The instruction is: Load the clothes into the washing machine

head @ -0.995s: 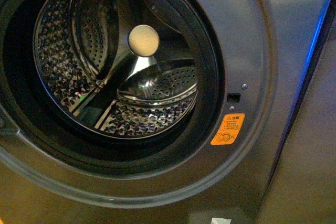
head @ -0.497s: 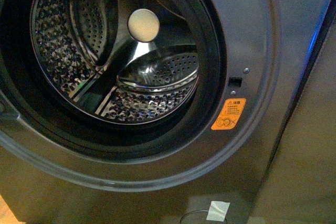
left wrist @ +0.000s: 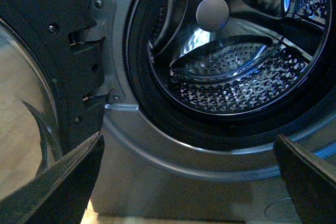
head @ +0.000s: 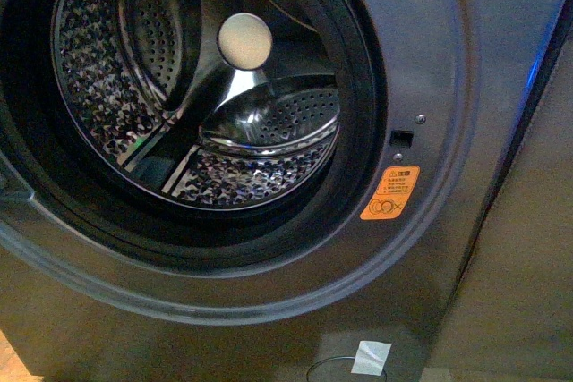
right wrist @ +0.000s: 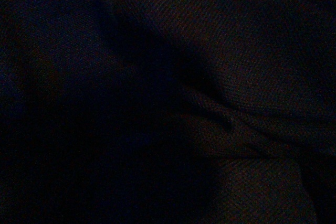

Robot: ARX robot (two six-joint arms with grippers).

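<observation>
The jaws of the left gripper stand spread wide in the left wrist view, its dark fingers well apart, facing the round opening of the washing machine. The door is swung open beside its hinge, and the perforated steel drum shows beyond the black rubber seal, a pale round disc on its back wall. In the front view the grey machine fills the picture (neither arm shows here). An orange sticker sits on the panel just beside the porthole rim, below a small dark latch slot. A blue glow runs down the machine's right edge, and a scrap of white tape is stuck low on the front. The right wrist view is dark. I cannot tell where the clothes are, nor how the right gripper's jaws stand.
</observation>
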